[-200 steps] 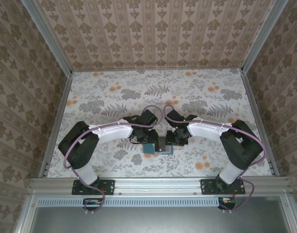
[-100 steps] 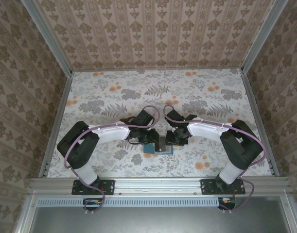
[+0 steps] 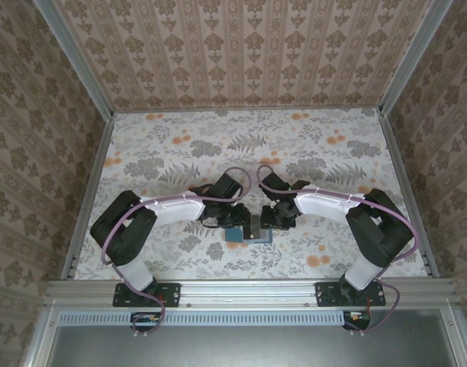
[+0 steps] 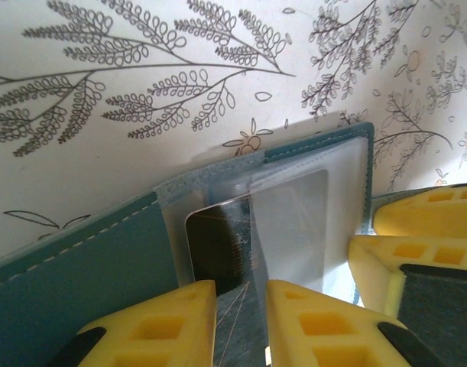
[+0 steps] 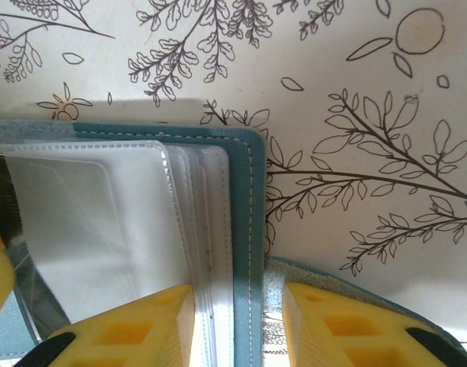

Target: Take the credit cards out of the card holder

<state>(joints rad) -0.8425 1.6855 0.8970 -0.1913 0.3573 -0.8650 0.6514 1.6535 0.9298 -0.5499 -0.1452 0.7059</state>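
Between L gripper (image 4: 241, 310) fingers: a clear sleeve (image 4: 309, 222) of the opened card holder (image 4: 72, 283), w/ dark grey card (image 4: 218, 252) inside it, just ahead of the tips. Fingers stand narrowly apart astride the sleeve; clamped or loose, cannot tell. Between R gripper (image 5: 237, 317) fingers: holder's teal edge plus more sleeves; grip likewise cannot tell. R fingers sit just beside L fingers. Holder rests on table (image 3: 218, 145) beneath both.

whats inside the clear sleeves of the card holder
A dark card sits in one clear sleeve of the card holder, its right part veiled by a frosted page lying over it. Whether other sleeves hold cards cannot be seen.
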